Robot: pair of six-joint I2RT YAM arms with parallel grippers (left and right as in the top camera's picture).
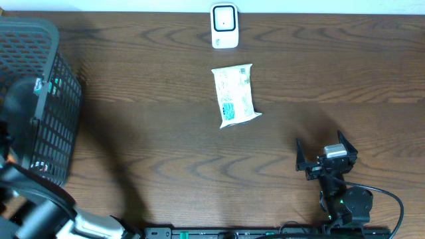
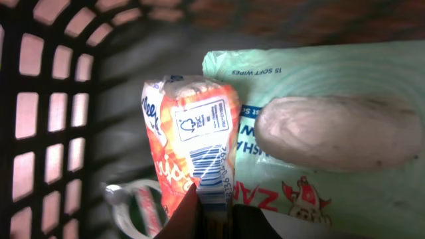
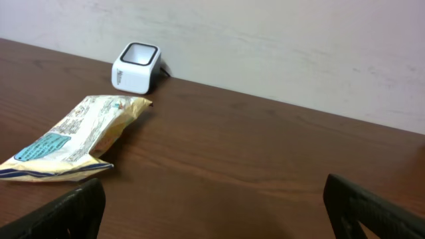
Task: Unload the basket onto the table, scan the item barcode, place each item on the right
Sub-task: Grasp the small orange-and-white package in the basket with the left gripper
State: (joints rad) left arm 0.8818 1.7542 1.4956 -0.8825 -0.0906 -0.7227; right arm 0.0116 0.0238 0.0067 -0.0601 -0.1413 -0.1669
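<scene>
My left gripper (image 2: 216, 211) is down inside the black basket (image 2: 40, 119), shut on the bottom edge of an orange and white snack packet (image 2: 189, 136). The packet's barcode (image 2: 211, 166) shows just above the fingers. The white barcode scanner (image 1: 224, 25) stands at the table's far edge, also visible in the right wrist view (image 3: 136, 66). My right gripper (image 1: 325, 157) is held above the table at the front right, open with nothing between its fingers (image 3: 66, 212).
A pale yellow and white packet (image 1: 234, 95) lies on the table in front of the scanner. The basket (image 1: 40, 99) stands at the far left. Inside it are a green wipes pack (image 2: 312, 73), a pale oblong item (image 2: 339, 133) and a round ringed item (image 2: 129, 206).
</scene>
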